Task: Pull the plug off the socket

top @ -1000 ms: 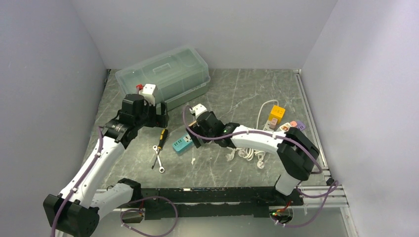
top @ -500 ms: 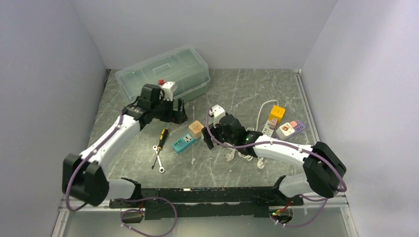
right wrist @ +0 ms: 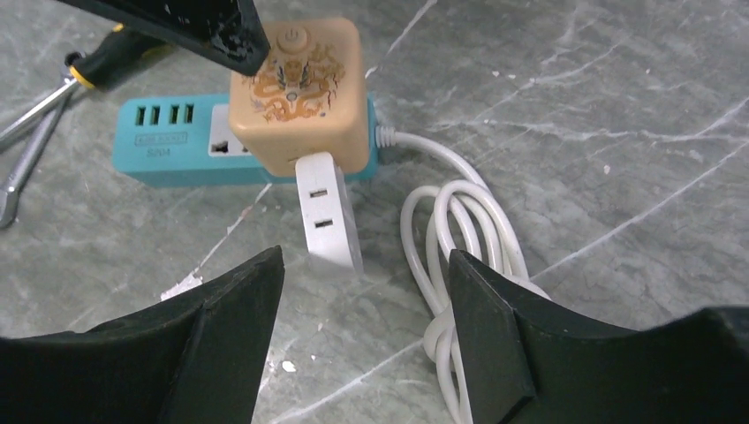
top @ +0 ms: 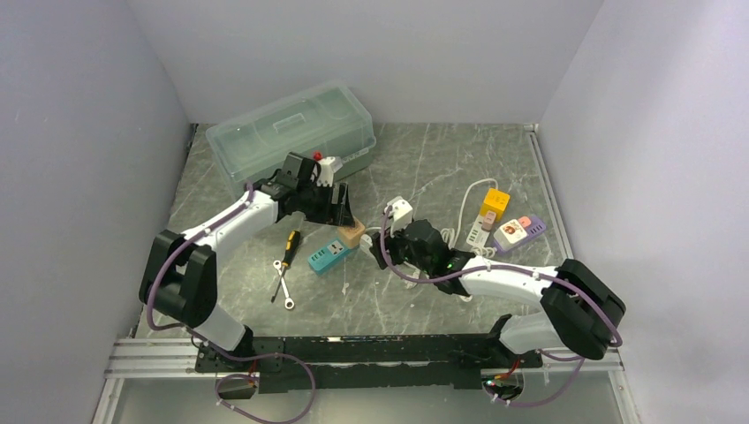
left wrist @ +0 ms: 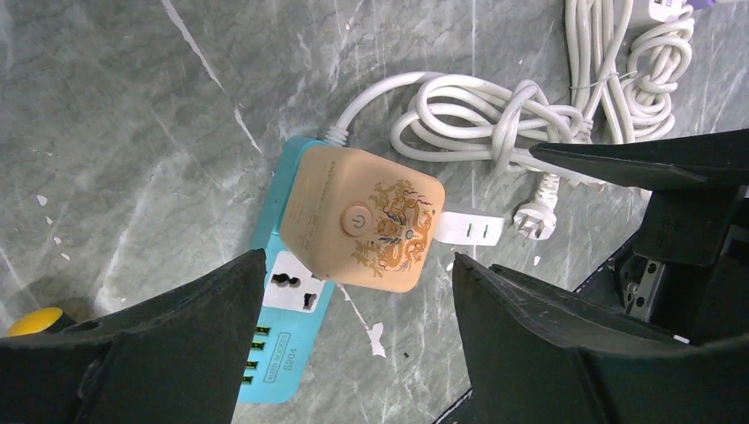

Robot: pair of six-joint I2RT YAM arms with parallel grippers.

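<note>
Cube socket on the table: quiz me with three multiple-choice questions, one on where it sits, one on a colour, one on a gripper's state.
1. Where does the cube sit?
A. On the teal strip
B. Inside the clear box
C. On the wrench

2. What colour is the adapter plugged into the cube's side?
A. Black
B. White
C. Red

3. The left gripper is:
A. Shut on the cube
B. Shut on the screwdriver
C. Open

Answers: 1 A, the left wrist view shows the strip under the cube. 2 B, the adapter shows white in the right wrist view. 3 C, its jaws stand wide apart, the cube in view between them.
</note>
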